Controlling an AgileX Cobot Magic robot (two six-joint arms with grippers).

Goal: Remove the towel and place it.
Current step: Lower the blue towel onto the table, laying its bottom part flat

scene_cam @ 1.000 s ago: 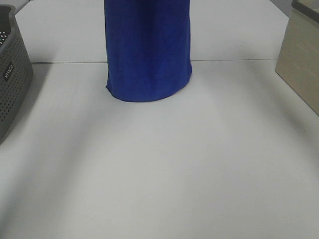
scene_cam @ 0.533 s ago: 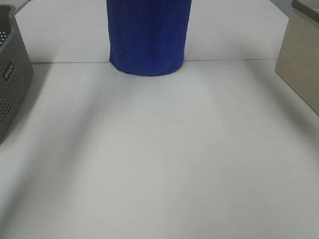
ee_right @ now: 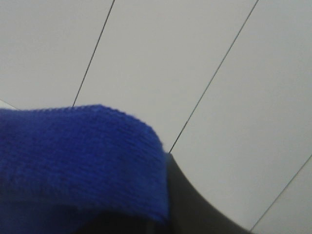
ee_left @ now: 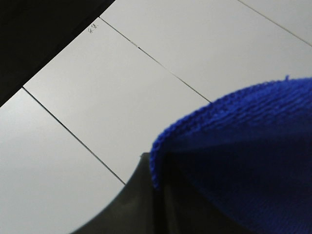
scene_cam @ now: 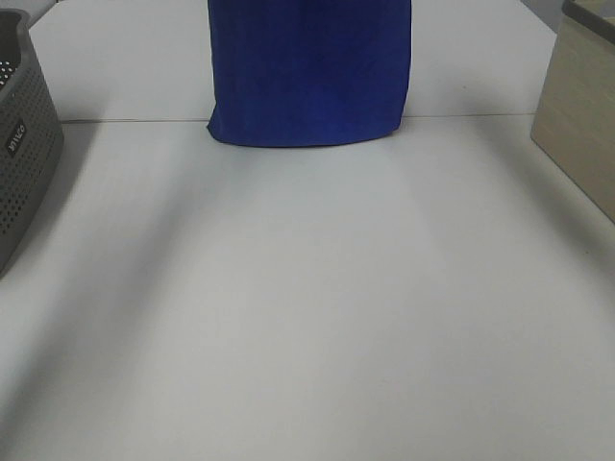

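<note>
The towel (scene_cam: pixel 309 72), a deep blue cloth, hangs straight down from beyond the upper edge of the exterior high view. Its lower hem sits level with the seam across the white table (scene_cam: pixel 307 317). Neither gripper shows in that view. In the left wrist view, blue terry towel (ee_left: pixel 243 161) bunches against the dark finger of my left gripper (ee_left: pixel 161 204), which is shut on it. The right wrist view shows towel (ee_right: pixel 78 161) folded over the dark finger of my right gripper (ee_right: pixel 175 204), also shut on it.
A grey perforated basket (scene_cam: pixel 24 154) stands at the table's left edge. A beige box (scene_cam: pixel 581 115) stands at the right edge. Bare white table surface stretches from the towel to the near edge.
The towel's lower hem has moved back from well in front of the table seam to level with it. The hanging cloth has spread wider toward the right.
</note>
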